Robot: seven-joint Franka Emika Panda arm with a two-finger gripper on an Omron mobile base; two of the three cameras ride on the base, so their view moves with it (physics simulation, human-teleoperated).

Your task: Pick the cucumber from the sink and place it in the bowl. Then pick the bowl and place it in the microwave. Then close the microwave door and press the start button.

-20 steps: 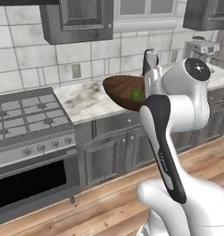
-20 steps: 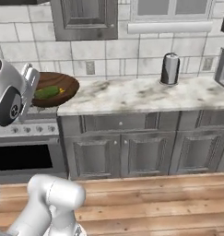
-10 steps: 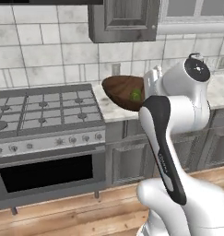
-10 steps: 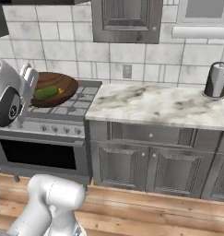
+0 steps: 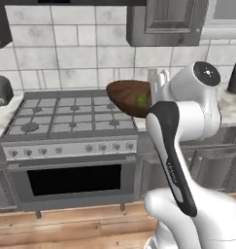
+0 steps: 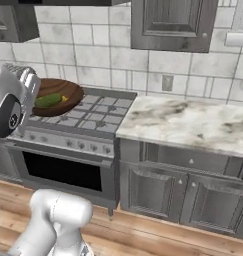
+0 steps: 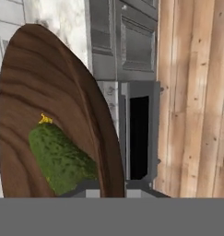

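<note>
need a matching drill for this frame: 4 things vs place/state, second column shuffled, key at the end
Things:
1. small green stubby cucumber
2. wide dark brown wooden bowl
3. grey gas stove with black oven window
4. white marbled counter

Place or state:
A. carried in the air at the hand, above the burners
B. lying inside the bowl
C. on top of the grey cabinets, right of the stove in the right base view
D. standing on the wooden floor below the tiled wall

Pairs: 1-B, 2-A, 3-D, 4-C
</note>
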